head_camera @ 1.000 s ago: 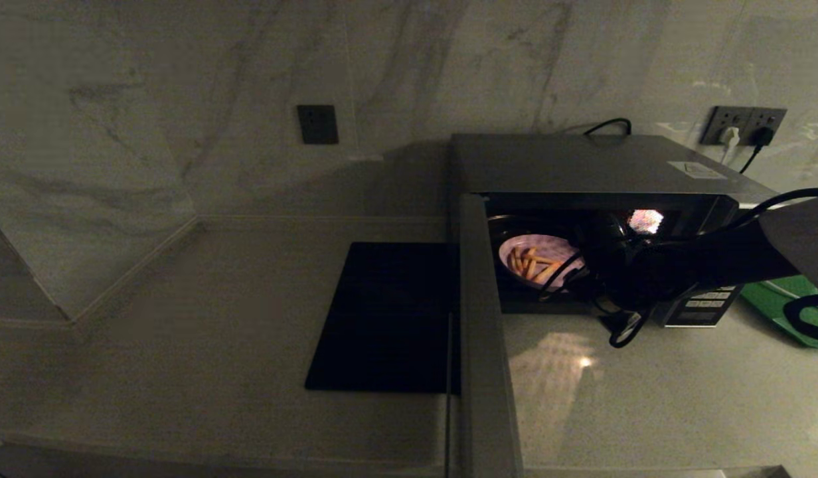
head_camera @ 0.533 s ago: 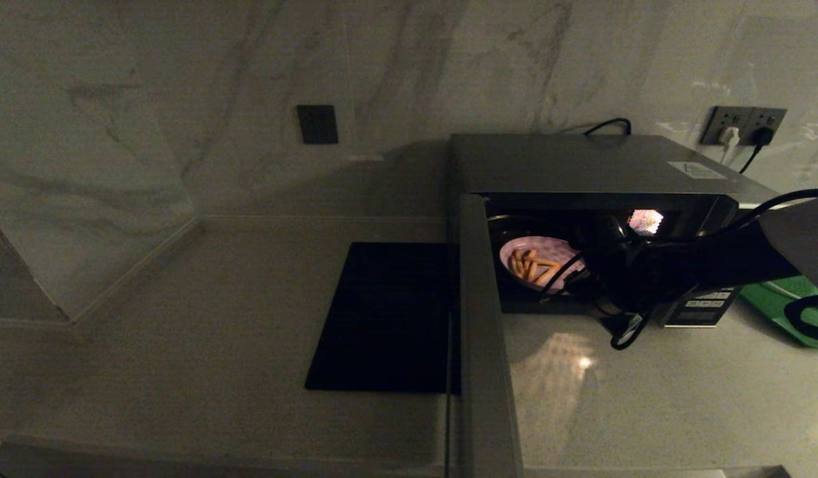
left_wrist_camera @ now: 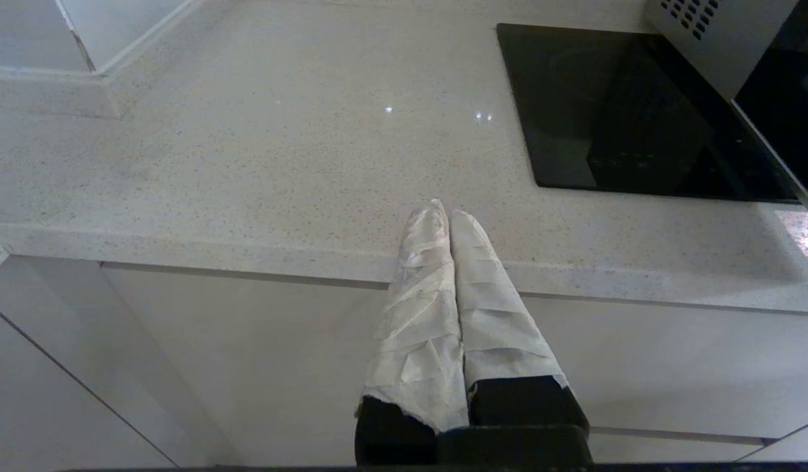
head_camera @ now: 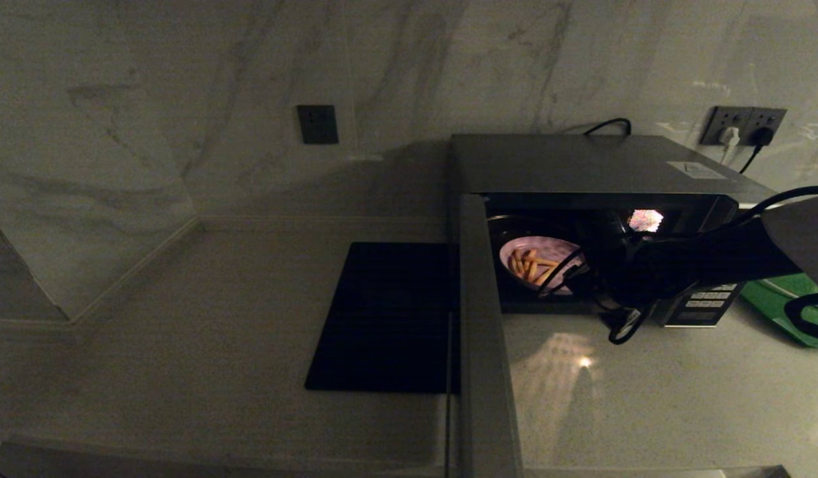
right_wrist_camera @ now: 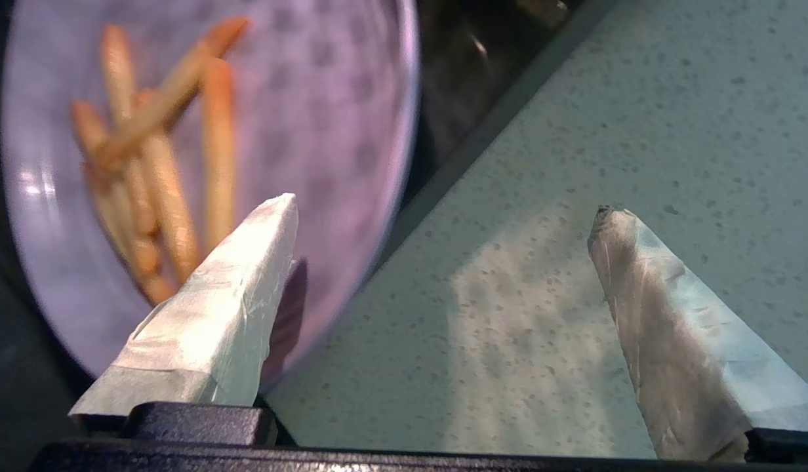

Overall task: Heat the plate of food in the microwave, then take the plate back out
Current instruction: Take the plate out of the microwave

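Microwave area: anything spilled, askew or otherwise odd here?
Nothing stands out. The plate of food sits flat inside the open microwave, fries all on it. The right gripper is open at the plate's rim; the left gripper is shut, parked over the counter edge.

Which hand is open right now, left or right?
The right hand: its fingers stand wide apart, one over the plate rim at the microwave mouth, one over the counter. The left hand, by the counter edge, is shut.

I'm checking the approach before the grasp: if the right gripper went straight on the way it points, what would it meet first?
Probably the plate of food inside the microwave: the right gripper is open with the plate's rim between its fingers. Depth is unclear.
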You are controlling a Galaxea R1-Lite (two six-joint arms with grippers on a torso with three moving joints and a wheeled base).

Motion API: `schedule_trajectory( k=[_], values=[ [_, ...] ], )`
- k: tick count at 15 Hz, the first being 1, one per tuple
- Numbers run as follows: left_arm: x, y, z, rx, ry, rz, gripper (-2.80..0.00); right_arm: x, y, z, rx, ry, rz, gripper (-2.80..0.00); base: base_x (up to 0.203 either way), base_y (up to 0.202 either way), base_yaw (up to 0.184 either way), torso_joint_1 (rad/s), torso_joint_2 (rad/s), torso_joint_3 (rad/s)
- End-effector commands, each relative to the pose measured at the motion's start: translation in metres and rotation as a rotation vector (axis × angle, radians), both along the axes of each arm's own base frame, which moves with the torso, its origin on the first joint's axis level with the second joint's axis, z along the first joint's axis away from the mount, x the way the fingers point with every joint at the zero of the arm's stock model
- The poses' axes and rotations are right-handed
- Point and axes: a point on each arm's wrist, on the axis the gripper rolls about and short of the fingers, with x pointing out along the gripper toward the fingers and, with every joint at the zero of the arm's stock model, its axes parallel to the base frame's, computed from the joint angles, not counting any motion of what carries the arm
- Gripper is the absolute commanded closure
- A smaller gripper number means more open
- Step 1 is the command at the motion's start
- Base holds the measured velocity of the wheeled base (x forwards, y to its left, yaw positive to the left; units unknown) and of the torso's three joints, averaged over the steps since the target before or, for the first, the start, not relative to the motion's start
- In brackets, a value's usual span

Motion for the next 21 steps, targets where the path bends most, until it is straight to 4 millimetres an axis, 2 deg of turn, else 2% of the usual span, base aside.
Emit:
schedule_trajectory(
  k=[1,12,21],
  values=[
    [0.000,0.000,0.000,-0.001,0.000,0.000,0.00,-0.001,0.000,-0.002,0.000,0.006,-0.007,-2.80,0.000,0.000,0.000,0.000,0.00,0.000],
    [0.000,0.000,0.000,-0.001,0.000,0.000,0.00,-0.007,-0.012,-0.001,0.004,0.016,-0.041,-2.80,0.000,0.000,0.000,0.000,0.00,0.000],
    [0.000,0.000,0.000,-0.001,0.000,0.000,0.00,-0.006,-0.011,0.002,0.006,0.007,-0.036,-2.80,0.000,0.000,0.000,0.000,0.00,0.000]
  ],
)
